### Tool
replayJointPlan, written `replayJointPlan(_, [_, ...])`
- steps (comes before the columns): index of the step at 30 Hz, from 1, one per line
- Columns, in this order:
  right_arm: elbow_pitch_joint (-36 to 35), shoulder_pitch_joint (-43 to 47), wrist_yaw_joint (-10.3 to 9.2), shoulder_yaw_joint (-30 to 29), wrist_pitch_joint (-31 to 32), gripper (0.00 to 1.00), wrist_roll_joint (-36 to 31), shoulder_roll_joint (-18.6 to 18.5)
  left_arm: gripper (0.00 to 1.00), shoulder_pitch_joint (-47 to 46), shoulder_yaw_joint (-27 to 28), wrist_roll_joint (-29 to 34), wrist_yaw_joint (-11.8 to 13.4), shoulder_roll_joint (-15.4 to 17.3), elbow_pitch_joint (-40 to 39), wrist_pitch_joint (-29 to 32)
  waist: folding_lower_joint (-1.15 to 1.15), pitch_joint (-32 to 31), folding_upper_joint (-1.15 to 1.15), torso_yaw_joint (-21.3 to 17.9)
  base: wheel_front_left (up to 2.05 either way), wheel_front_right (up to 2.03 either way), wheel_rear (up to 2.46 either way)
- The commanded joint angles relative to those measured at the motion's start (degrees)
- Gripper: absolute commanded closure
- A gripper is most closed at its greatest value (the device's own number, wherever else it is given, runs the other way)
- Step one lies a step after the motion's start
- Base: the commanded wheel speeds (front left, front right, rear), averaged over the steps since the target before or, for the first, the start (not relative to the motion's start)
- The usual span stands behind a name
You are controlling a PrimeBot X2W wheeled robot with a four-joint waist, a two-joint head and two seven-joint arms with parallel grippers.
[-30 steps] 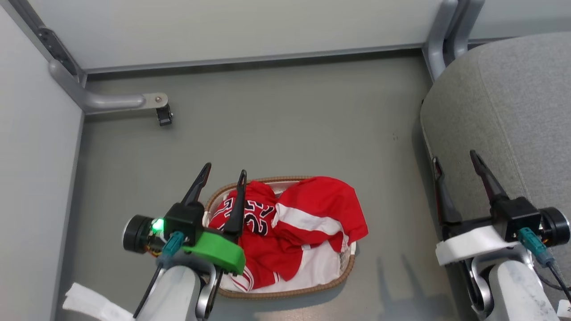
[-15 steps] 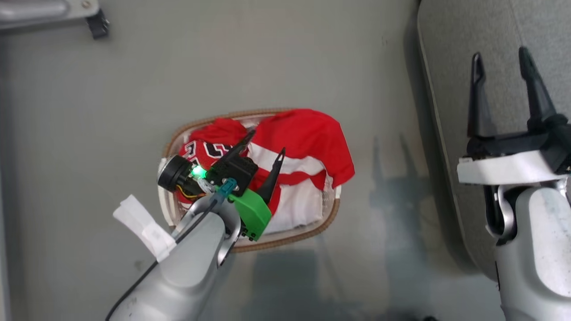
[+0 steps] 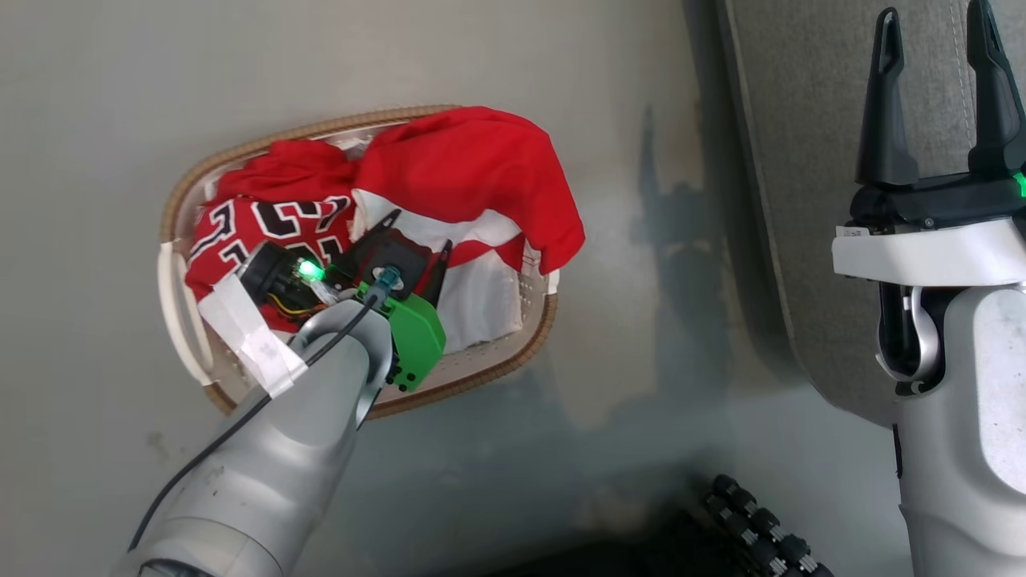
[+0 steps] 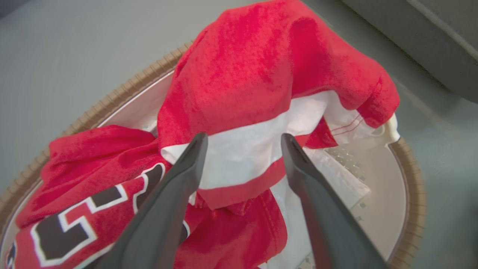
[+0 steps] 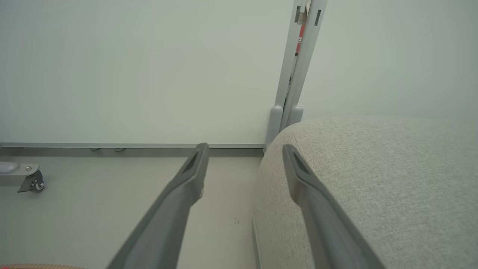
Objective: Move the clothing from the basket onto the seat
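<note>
While heaped in the basket (image 3: 264, 144), clothing (image 3: 465, 160) judged soft, light, limp; best pinched at bunched white panel (image 4: 242, 160) between spread, empty fingers of left gripper (image 4: 243, 138); right gripper (image 3: 931, 12) likewise spread, empty, near the seat (image 3: 801, 160).

The basket (image 3: 280, 138) stands on the floor (image 3: 120, 96), left of the seat (image 3: 801, 160) and apart from it. Both pieces of clothing lie in it: the numbered jersey (image 3: 264, 224) on the left, the panelled garment (image 3: 465, 160) on the right, draped over the rim nearest the seat. The left gripper (image 3: 422, 228) hangs over the basket, its parted fingers (image 4: 179, 179) either side of the panelled garment's middle. The right gripper (image 3: 932, 10), fingers apart, is over the seat's left edge.
</note>
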Motion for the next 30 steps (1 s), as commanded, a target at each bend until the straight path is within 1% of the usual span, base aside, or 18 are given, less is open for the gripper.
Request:
replayJointPlan(1, [-0.2, -0.9, -0.05, 0.3, -0.1, 0.00, 0.6, -0.1, 0.00, -1.7, -0.1, -0.6, 1.2, 0.5, 1.3, 0.7, -0.01, 3.6, 0.00, -3.2, 0.00, 0.00, 0.00])
replayJointPlan(4, [0.0, -1.1, -0.06, 0.5, -0.1, 0.00, 1.3, -0.1, 0.00, -3.4, 0.1, -1.2, 3.8, 0.4, 4.0, 1.6, -0.01, 4.3, 0.00, -3.8, 0.00, 0.00, 0.00])
replayJointPlan(6, [0.0, -1.1, -0.06, 0.7, -0.1, 0.00, 1.7, -0.1, 0.00, -4.0, 0.1, -1.4, 4.9, 0.4, 5.4, 2.2, -0.01, 4.6, 0.00, -4.0, 0.00, 0.00, 0.00])
replayJointPlan(9, [0.2, -1.0, -0.06, 0.9, -0.1, 0.00, 2.0, -0.1, 0.00, -4.7, 0.0, -2.0, 5.7, 0.4, 7.1, 3.4, -0.01, 5.0, 0.00, -4.2, 0.00, 0.00, 0.00])
replayJointPlan(12, [0.2, -1.3, -0.06, 1.1, -0.1, 0.00, 2.3, -0.1, 0.00, -5.2, 0.0, -2.8, 5.9, 0.4, 8.1, 3.9, -0.01, 5.3, 0.00, -4.3, 0.00, 0.00, 0.00])
replayJointPlan(13, [0.3, -1.4, -0.05, 1.0, -0.1, 0.00, 2.4, -0.1, 0.11, -5.3, 0.1, -3.2, 5.7, 0.4, 8.2, 3.8, -0.01, 5.3, 0.00, -4.3, 0.00, 0.00, 0.00])
replayJointPlan(14, [0.4, -1.5, -0.05, 0.9, -0.1, 0.00, 2.3, -0.1, 0.52, -5.4, 0.2, -3.7, 5.7, 0.4, 8.1, 3.3, -0.01, 5.4, 0.00, -4.2, 0.00, 0.00, 0.00])
replayJointPlan(15, [0.4, -1.7, -0.06, 0.8, -0.1, 0.00, 2.3, -0.1, 0.56, -5.5, 0.2, -3.9, 5.6, 0.4, 7.9, 2.9, -0.01, 5.4, 0.00, -4.2, 0.00, 0.00, 0.00])
replayJointPlan(16, [0.5, -1.8, -0.06, 0.6, -0.1, 0.00, 2.2, -0.1, 0.94, -5.6, 0.2, -4.4, 5.2, 0.4, 7.7, 2.5, -0.01, 5.3, 0.00, -4.0, 0.00, 0.00, 0.00])
replayJointPlan(17, [0.6, -1.9, -0.06, 0.4, -0.1, 0.00, 2.1, -0.1, 1.00, -5.5, 0.1, -4.8, 5.1, 0.4, 7.4, 2.2, -0.01, 5.2, 0.00, -3.8, 0.00, 0.00, 0.00])
replayJointPlan(23, [1.6, -1.0, -0.06, -0.4, -0.1, 0.00, 1.2, -0.1, 1.00, -3.6, -1.3, -6.5, 3.5, 0.4, 4.5, 0.7, -0.01, 2.6, 0.00, -1.7, 0.00, 0.00, 0.00])
replayJointPlan(30, [3.5, 1.3, -0.06, -2.3, -0.1, 0.00, -0.2, -0.2, 1.00, -0.8, -2.9, -10.4, 0.5, 0.4, -1.6, -0.3, -0.01, -4.4, 0.00, 2.0, 0.00, 0.00, 0.00])
